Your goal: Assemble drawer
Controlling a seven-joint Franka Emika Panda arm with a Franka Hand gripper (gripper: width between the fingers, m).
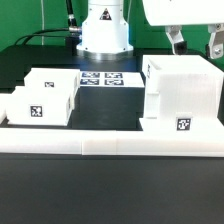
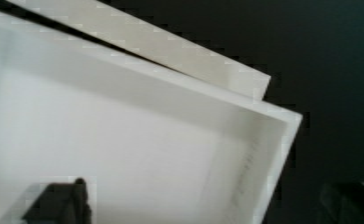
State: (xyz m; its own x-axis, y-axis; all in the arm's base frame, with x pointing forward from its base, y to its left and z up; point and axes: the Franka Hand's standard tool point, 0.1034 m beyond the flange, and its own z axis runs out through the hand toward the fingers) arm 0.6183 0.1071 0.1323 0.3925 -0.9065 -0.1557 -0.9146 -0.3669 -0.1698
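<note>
The drawer's casing (image 1: 182, 98) is stood upright on the worktop (image 1: 110, 108) at the exterior view's right, its open face turned upward; only bare white walls are seen inside. The jaws are held apart above it. Two trays (image 1: 42, 100) are set touching at the left.

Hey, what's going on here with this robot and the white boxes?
The arm's gripper hangs open over the tall casing at the exterior view's right, holding nothing. The two trays sit one in front of the other at the exterior view's left, not yet in the casing. The marker board lies behind, between them.
</note>
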